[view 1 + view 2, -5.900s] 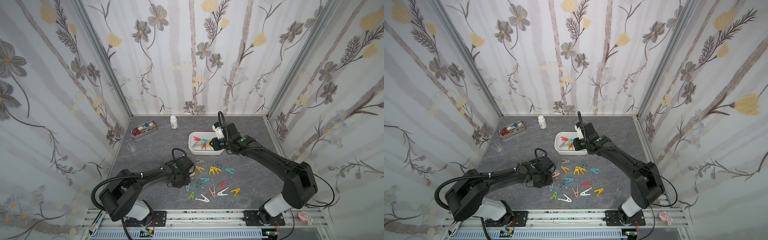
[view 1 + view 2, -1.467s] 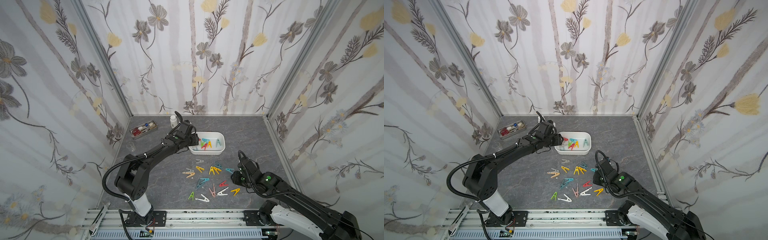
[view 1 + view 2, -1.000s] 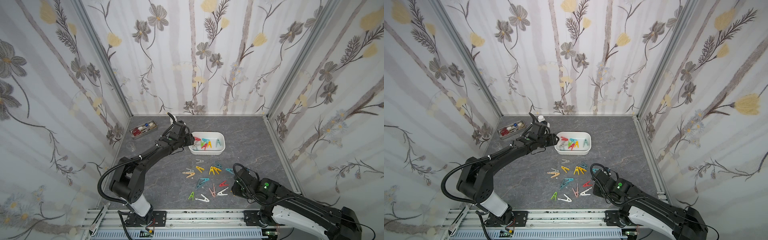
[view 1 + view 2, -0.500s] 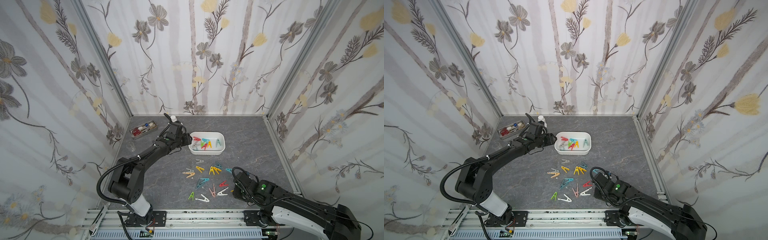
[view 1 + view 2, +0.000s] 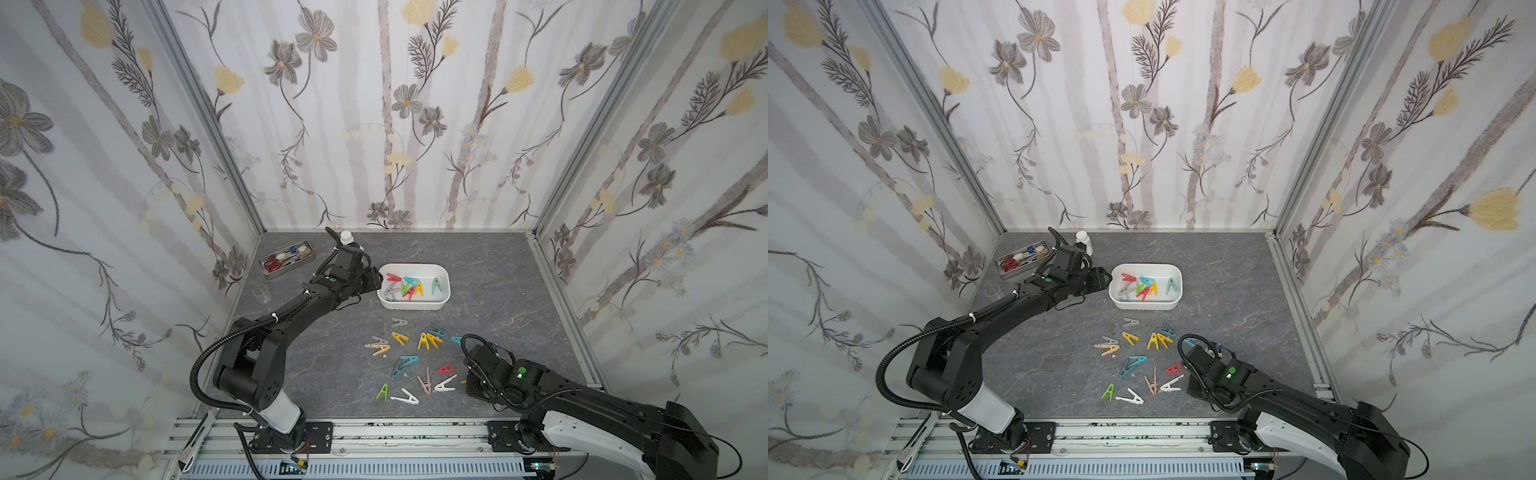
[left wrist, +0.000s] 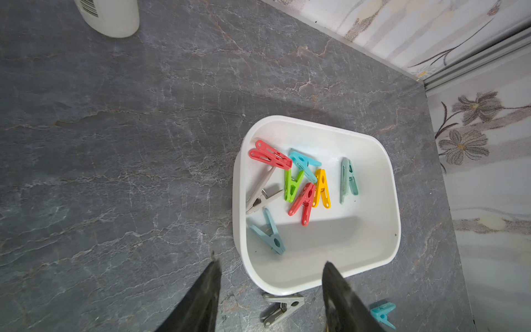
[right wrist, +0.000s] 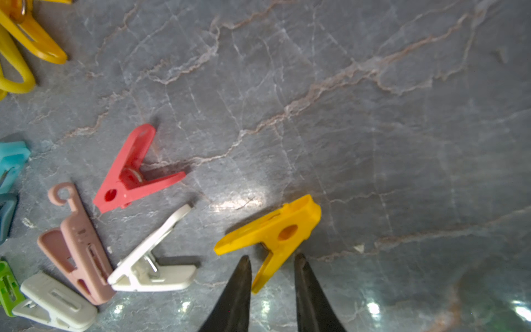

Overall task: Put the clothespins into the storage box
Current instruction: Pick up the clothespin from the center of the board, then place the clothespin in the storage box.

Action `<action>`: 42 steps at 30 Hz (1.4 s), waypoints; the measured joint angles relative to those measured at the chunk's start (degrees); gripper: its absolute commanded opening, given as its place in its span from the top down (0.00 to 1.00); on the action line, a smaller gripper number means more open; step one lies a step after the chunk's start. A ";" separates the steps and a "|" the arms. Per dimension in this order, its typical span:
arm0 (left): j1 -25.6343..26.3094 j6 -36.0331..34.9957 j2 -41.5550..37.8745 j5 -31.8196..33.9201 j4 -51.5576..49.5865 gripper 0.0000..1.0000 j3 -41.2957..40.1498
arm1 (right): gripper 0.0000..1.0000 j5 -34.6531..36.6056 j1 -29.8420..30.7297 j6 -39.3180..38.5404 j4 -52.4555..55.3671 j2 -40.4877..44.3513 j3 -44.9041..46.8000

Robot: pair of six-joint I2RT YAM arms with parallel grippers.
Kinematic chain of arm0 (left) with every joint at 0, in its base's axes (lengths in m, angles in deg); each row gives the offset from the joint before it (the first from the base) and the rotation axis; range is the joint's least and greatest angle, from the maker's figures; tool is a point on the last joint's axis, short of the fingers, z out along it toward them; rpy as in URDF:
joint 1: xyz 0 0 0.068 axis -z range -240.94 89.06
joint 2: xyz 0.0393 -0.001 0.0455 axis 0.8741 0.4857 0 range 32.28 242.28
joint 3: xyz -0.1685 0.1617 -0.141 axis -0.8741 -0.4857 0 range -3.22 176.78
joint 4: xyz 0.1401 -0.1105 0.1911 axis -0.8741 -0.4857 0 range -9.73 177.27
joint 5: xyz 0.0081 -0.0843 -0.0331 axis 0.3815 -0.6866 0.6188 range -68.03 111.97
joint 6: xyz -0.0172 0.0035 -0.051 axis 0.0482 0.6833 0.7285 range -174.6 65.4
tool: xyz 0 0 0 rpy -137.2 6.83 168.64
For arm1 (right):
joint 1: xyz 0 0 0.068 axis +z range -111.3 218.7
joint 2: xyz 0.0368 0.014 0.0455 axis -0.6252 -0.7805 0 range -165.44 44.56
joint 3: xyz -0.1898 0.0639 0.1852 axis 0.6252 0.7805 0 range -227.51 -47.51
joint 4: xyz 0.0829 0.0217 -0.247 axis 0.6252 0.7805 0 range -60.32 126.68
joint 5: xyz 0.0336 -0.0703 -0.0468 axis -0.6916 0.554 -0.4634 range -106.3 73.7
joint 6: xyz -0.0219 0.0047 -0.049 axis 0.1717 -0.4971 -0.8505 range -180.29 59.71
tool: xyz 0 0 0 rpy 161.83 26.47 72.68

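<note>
The white storage box (image 5: 413,307) (image 5: 1144,306) (image 6: 393,201) holds several clothespins (image 5: 405,286) (image 6: 301,184) in red, teal, green, yellow and grey. More clothespins (image 5: 405,365) (image 5: 1133,363) lie scattered on the grey table in front of it. My left gripper (image 5: 376,277) (image 5: 1104,279) (image 6: 270,263) hangs open at the box's left end, holding nothing. My right gripper (image 7: 272,255) is low at the right edge of the scatter. Its jaws stand narrowly apart around one leg of a yellow clothespin (image 7: 275,232) lying on the table. In both top views the right wrist (image 5: 498,370) hides that pin.
A metal tray (image 5: 286,259) with scissors and pens sits at the back left, beside a white bottle (image 5: 346,239). A small clear glass (image 5: 262,293) stands near the left wall. Red (image 7: 129,175), white (image 7: 149,267) and pink (image 7: 77,247) pins lie close to the right gripper.
My left gripper has risen from the scattered pins and moved to the box's left end. My right gripper has settled over the yellow pin and its jaws are closing around one leg.
</note>
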 measured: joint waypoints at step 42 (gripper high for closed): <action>0.76 6.05 -12.59 3.87 -8.00 0.46 -4.94 | 0.96 -1.79 -18.58 -44.78 -7.80 -43.47 -52.81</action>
